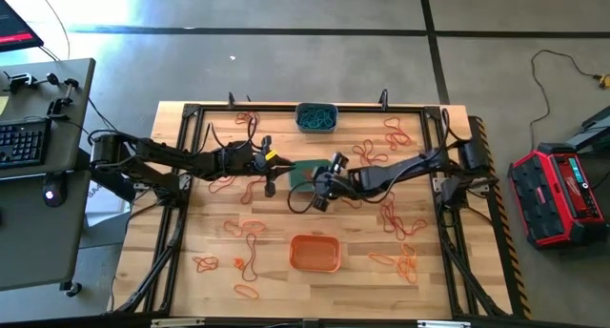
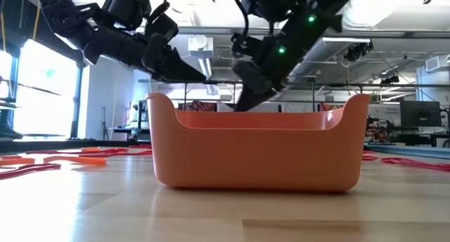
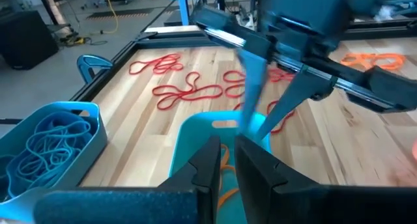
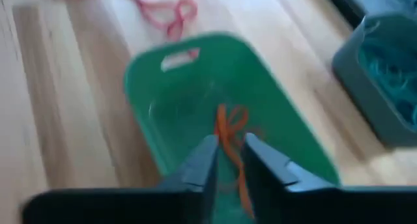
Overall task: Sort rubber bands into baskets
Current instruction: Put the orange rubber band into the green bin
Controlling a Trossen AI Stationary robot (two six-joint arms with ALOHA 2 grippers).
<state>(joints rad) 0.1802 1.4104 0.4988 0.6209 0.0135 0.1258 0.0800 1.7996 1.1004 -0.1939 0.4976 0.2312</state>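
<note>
Right gripper (image 4: 226, 160) over teal-green basket (image 4: 156, 113), pinching orange rubber band (image 4: 229, 129) (for drop); left gripper's (image 3: 226, 160) grip you cannot tell.

Overhead, table-level, two wrist views.

Grey concrete floor (image 1: 286, 13), desk with keyboard (image 1: 24, 142), red case (image 1: 558, 194)

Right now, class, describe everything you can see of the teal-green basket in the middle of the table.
The teal-green basket is a small rounded-rectangular tub, seemingly smooth plastic, with a slot handle cut into one end wall. It stands upright on the wooden table, between the grey-blue basket and the orange basket. An orange rubber band lies inside. Both grippers hang over it, left gripper and right gripper, jaws nearly closed.
</note>
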